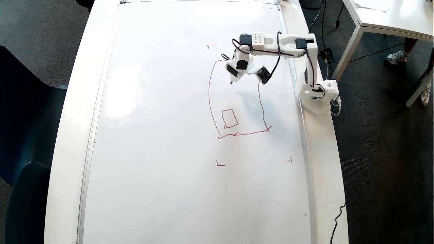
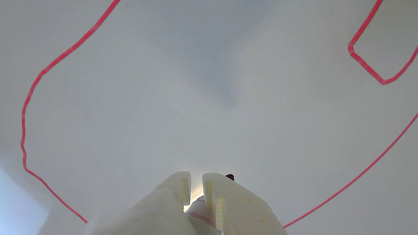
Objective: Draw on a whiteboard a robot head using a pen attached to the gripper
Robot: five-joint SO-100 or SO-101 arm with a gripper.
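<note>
One small red box [image 1: 230, 118] sits inside the tall rounded red outline of the robot head [image 1: 209, 98], low and left of centre in the overhead view; no other inner box or stalked one shows. The drawing lies on the right half of the very large glossy white whiteboard with its thin silver frame [image 1: 162, 135], between small red corner marks [image 1: 220, 164].

My slim white pen with red ink [image 1: 231, 80] points down inside the outline's upper part, well apart from the finished box; whether its tip touches the board, I cannot tell. In the wrist view only its dark red tip [image 2: 230, 176] peeks past my fingers [image 2: 178, 187].

My small white printed-plastic gripper [image 2: 196, 182] is clamped around the pen's barrel, jaws nearly together.

The pen looks light, stiff and smooth (likely to slip or twist under sideways drag), so I judge the hold is best kept on the barrel near the tip, with gentle pressure on the slick board.

Beyond the board stands a smaller white table with legs [image 1: 379, 20].
</note>
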